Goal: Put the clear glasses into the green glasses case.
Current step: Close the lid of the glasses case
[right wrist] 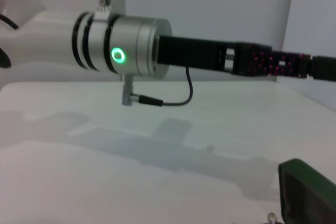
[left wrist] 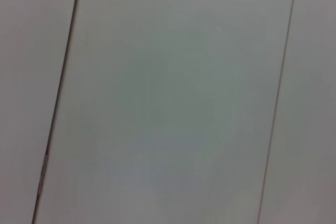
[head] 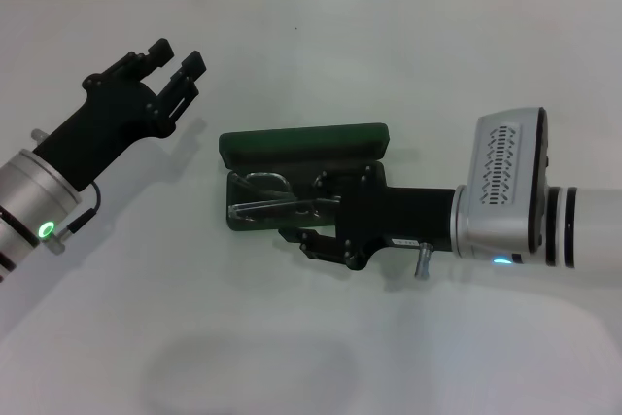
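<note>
Right gripper (head: pixel 309 213) sits over the green glasses case (head: pixel 303 143); its fingers are part open. Clear glasses (head: pixel 260 193) lie inside, just beyond it. Head and right wrist views show the left gripper (head: pixel 175 63) apart, well away.

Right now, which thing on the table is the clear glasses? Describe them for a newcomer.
On the white table, find the open green glasses case. The clear glasses lie in its tray at the right gripper, the only see-through item.

Green glasses case (head: pixel 303 144): dark green. Clear glasses (head: pixel 264 196): transparent. Table (head: pixel 321 46): plain white. Both pincers black; wrists silver, green ring light on left.
</note>
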`<state>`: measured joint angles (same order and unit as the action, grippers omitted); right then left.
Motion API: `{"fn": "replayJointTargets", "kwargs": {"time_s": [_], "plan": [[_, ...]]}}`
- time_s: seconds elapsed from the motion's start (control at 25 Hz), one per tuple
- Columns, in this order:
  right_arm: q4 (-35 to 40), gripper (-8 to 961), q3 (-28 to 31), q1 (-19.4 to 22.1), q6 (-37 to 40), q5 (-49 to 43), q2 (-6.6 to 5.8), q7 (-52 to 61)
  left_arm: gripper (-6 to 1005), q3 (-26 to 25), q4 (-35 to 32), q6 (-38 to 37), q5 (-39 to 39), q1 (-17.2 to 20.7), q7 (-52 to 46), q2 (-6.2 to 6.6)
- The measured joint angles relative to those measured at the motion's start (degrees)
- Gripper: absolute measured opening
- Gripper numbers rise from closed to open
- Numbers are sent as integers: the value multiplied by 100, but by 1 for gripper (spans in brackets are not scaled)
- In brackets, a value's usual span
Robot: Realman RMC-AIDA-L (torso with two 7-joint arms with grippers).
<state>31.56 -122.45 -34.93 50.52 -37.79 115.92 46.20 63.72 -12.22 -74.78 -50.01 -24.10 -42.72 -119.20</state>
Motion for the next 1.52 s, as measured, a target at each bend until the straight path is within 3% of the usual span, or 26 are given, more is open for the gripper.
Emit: {"fn": "replayJointTargets", "kwargs": {"time_s": [0.6,0.88,1.12,1.32,1.52], "plan": [[-57,492,-269,-155,-529,-1,27,193,464,0,-2,-46,0,40,0,-5],[167,497,-77,29,-121,-16,-29,53,464,0,-7,-53,0,91,0,10],[155,501,1313,512,1720,-697,-302,65,465,-8,-22,-55,0,104,32,11],[24,505,2653,870,2402,-1628,-563,367,465,-22,-79,-53,0,120,1,7],[-181,508,3878,1199,3083,-2324,-639,358,469,-18,-160,-43,0,120,-16,-16]]}}
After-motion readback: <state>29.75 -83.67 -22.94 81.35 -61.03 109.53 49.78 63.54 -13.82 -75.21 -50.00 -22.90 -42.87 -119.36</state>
